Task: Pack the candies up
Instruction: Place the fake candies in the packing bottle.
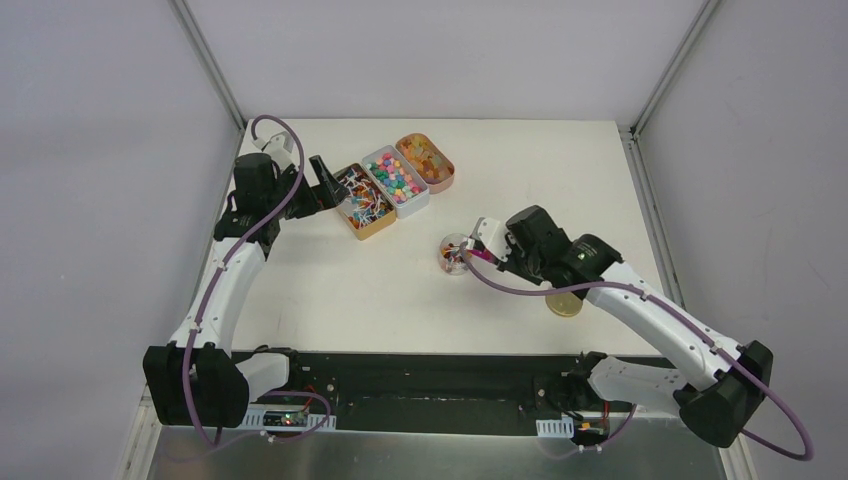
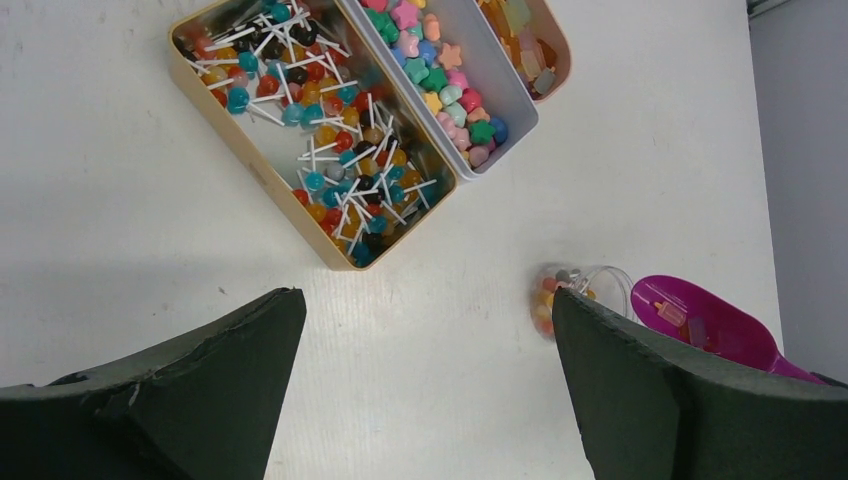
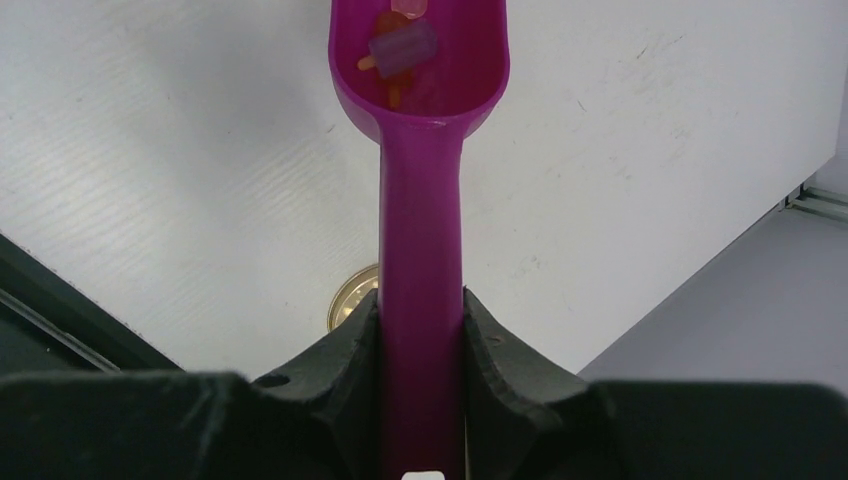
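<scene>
The right gripper (image 3: 420, 335) has its fingers (image 3: 335, 350) closed on the handle of a magenta scoop (image 3: 420, 190), one finger on each side. The scoop bowl carries a few candies (image 3: 402, 48), and its open end sits just beside a small clear jar (image 1: 455, 253) that holds more candies. A gold lid (image 1: 565, 303) lies flat on the table (image 1: 400, 300) beneath the right arm. The left gripper (image 2: 428, 380) has its jaws spread wide and holds nothing. It hangs above bare table near a gold tin (image 2: 245, 155) of lollipops (image 2: 330, 130). A white tin (image 2: 505, 80) of star-shaped sweets (image 2: 440, 75) and an orange tin (image 2: 562, 55) lie side by side beyond the gold tin.
</scene>
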Robot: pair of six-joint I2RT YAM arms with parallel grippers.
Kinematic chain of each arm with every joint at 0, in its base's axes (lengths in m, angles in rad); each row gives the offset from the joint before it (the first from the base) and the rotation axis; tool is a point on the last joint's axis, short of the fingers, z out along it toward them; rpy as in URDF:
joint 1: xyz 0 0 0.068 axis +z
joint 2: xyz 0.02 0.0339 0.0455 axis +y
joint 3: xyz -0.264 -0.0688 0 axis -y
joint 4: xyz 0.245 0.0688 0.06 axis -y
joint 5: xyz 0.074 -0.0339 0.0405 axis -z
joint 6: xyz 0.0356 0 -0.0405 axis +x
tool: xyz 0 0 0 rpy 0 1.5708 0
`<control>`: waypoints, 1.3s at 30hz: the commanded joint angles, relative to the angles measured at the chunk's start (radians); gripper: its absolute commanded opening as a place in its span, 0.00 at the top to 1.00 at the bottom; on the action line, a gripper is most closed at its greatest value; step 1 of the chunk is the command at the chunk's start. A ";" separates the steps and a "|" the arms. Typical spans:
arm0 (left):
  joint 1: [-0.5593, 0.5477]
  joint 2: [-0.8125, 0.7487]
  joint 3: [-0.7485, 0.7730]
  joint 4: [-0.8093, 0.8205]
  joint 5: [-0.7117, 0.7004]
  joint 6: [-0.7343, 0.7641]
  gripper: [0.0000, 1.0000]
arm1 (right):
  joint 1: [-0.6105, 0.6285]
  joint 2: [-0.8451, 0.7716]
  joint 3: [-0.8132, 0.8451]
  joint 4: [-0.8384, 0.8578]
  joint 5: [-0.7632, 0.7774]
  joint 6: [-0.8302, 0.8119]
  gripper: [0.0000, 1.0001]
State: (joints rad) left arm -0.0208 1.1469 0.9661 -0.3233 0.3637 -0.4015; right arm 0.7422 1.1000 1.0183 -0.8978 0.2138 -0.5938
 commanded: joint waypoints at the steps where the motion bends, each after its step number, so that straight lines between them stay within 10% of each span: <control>1: -0.010 -0.013 0.032 0.005 -0.037 0.020 0.01 | 0.055 -0.016 0.072 -0.071 0.109 -0.003 1.00; 39: -0.010 -0.030 0.026 -0.020 -0.095 0.024 0.01 | 0.176 0.084 0.186 -0.173 0.235 0.004 1.00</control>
State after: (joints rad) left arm -0.0208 1.1458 0.9661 -0.3496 0.3038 -0.3992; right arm 0.8993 1.1755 1.1343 -1.0603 0.4152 -0.5938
